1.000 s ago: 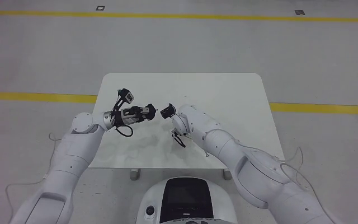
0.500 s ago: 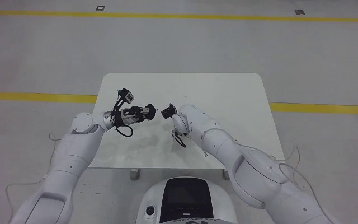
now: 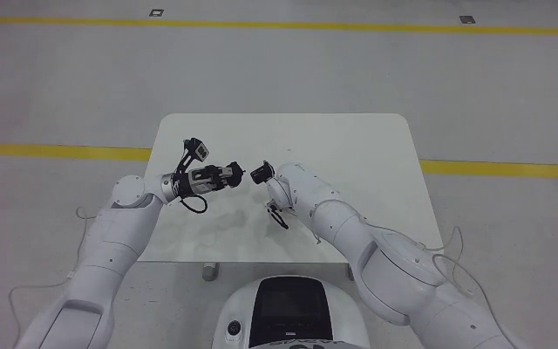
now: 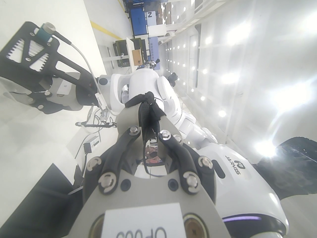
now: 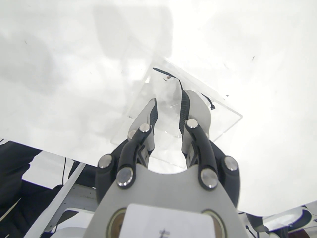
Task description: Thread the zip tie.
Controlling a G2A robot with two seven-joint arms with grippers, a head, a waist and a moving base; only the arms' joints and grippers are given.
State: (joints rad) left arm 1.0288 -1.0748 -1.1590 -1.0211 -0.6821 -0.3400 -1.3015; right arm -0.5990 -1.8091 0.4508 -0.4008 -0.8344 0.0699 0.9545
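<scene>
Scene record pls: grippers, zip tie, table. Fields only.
left gripper: shut on a thin black strap, above the table
right gripper: open, tip down at the table by the clear plate
zip tie: black, bent, seen against a clear plate beside one right finger; contact unclear
threaded: cannot tell

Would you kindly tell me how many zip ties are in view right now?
2, as far as shows: one zip tie lies on the clear plate ahead of the open right gripper; a second tie is pinched in the left gripper. Others may be hidden.
</scene>
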